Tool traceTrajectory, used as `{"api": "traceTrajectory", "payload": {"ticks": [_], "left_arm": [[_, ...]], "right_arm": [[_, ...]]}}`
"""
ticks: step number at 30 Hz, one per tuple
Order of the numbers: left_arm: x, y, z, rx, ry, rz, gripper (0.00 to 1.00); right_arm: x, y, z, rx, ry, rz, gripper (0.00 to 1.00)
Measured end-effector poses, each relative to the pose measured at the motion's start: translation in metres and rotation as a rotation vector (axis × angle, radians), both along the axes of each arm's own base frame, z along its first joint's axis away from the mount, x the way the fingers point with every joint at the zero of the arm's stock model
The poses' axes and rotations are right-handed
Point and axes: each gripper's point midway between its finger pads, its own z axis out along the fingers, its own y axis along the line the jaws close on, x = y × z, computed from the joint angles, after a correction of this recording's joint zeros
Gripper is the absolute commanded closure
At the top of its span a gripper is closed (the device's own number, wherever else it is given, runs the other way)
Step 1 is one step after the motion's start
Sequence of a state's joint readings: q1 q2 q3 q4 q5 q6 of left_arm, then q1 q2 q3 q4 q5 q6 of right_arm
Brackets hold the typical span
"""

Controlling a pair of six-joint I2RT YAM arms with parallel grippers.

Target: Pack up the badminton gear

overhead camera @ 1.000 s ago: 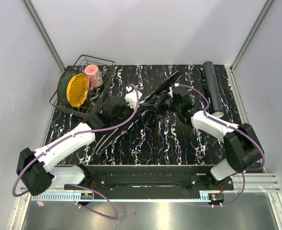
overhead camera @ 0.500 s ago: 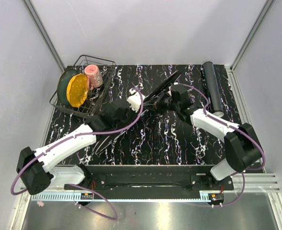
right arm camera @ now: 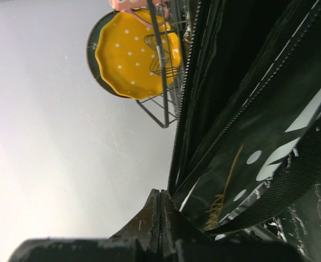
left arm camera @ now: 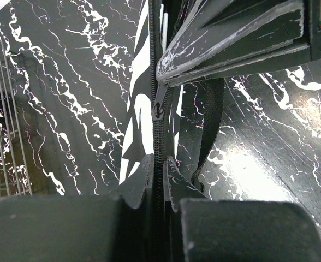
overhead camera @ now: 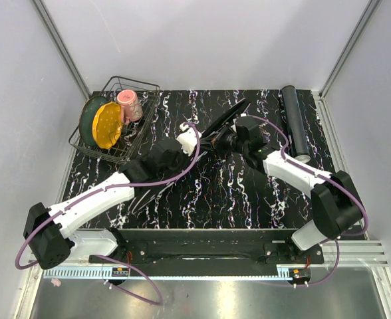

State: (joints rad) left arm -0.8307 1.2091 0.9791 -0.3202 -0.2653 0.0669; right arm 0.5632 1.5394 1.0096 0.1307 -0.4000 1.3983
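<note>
Your left fingers are clamped on the zip of the bag, mid-desk. Your right fingers are together at its raised edge; whether they grip it, I can't tell. Hold the zip line taut and pull along it.

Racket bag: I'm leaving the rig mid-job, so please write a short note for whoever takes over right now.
Left gripper: jaws shut on the racket bag's zip line, next to the zip pull.
Right gripper: jaws shut beside the bag's open zip edge; a pinch on fabric cannot be confirmed.
Black tube: lies on the table's right side, outside the bag.
Racket, shuttlecocks: not visible.
Done: nothing certain. Left: pack the tube, zip the bag.
</note>
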Motion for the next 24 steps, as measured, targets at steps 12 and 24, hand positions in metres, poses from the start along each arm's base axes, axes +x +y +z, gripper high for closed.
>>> {"api": "traceTrajectory", "payload": {"ticks": [12, 24], "left_arm": [[0.004, 0.003, 0.001, -0.008, -0.007, 0.038, 1.0], [0.005, 0.004, 0.001, -0.025, -0.008, 0.06, 1.0]], "right_arm": [[0.012, 0.008, -0.002, 0.173, 0.024, -0.082, 1.0], [0.017, 0.006, -0.008, 0.411, 0.073, -0.137, 1.0]]}}
